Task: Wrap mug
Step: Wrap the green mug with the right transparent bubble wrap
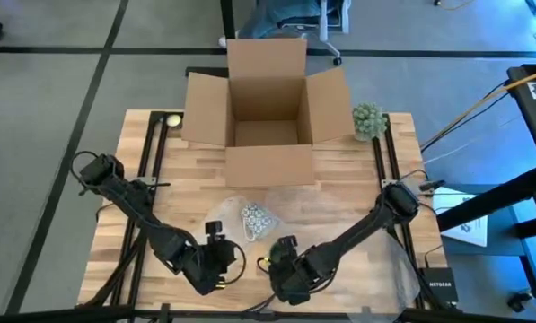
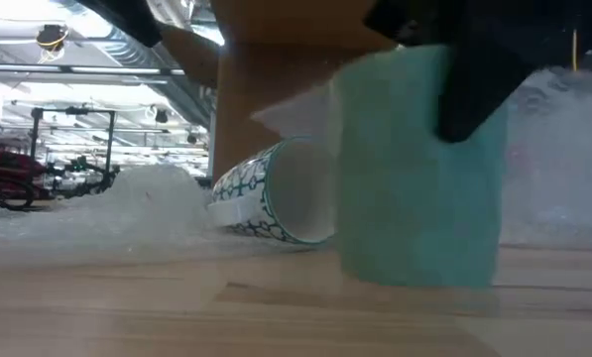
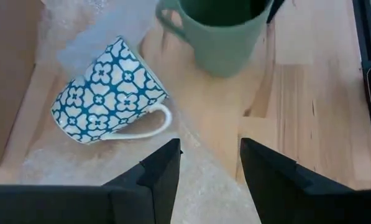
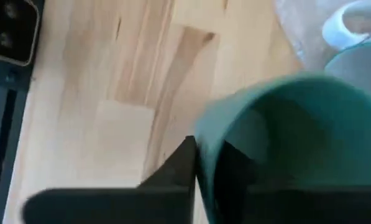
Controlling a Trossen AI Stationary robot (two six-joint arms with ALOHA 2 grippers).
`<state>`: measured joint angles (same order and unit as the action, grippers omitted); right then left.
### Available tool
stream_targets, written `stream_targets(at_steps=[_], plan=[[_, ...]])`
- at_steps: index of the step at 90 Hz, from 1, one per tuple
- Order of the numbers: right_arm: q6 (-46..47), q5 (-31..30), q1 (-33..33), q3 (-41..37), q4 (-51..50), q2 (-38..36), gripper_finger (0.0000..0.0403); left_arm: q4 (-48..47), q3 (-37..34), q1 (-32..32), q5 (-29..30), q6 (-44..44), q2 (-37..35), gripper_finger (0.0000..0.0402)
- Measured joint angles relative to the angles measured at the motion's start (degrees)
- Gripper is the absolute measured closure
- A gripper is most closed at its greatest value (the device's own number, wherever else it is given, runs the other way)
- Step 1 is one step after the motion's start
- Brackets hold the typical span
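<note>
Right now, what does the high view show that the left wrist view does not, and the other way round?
Only the high view shows the open cardboard box, the small green plant, both arms, and the right claw at the table's near edge.

Only the left wrist view shows the green mug standing upright, the patterned mug's white handle, and the left claw open and empty.

Both show the patterned mug lying on its side on the bubble wrap, on the wooden table.
</note>
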<state>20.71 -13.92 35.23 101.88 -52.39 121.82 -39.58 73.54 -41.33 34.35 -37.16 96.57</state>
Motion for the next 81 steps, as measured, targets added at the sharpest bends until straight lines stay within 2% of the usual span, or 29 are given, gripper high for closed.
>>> stream_targets(at_steps=[19, 28, 37, 47, 61, 81], plan=[[2.61, -0.61, 3.23, 12.49, -8.35, -0.72, 0.0396, -0.56, 0.23, -0.05, 0.01, 0.05, 0.0, 0.0249], [7.92, -1.76, 5.77, 17.04, -18.82, -1.17, 0.0395, -0.26, 1.07, -0.28, 0.0, 0.71, 0.0, 0.0249], [17.11, -2.21, 8.01, 17.41, -30.11, -2.65, 0.0398, -0.18, 2.05, -0.32, -0.02, 1.75, 0.0, 0.0249], [27.23, -2.44, 10.81, 14.34, -37.53, -4.27, 0.0399, 0.61, 3.28, -0.19, 0.27, 2.94, 0.0, 0.0249], [36.62, -0.45, 14.63, 5.54, -36.51, -7.22, 0.04, 10.45, 2.87, 1.89, 2.42, 8.7, 0.0, 0.0249], [46.7, 5.26, 17.67, -10.08, -28.6, -10.32, 0.0401, 28.25, 1.99, 10.23, -6.29, 18.88, 5.59, 0.0249]])
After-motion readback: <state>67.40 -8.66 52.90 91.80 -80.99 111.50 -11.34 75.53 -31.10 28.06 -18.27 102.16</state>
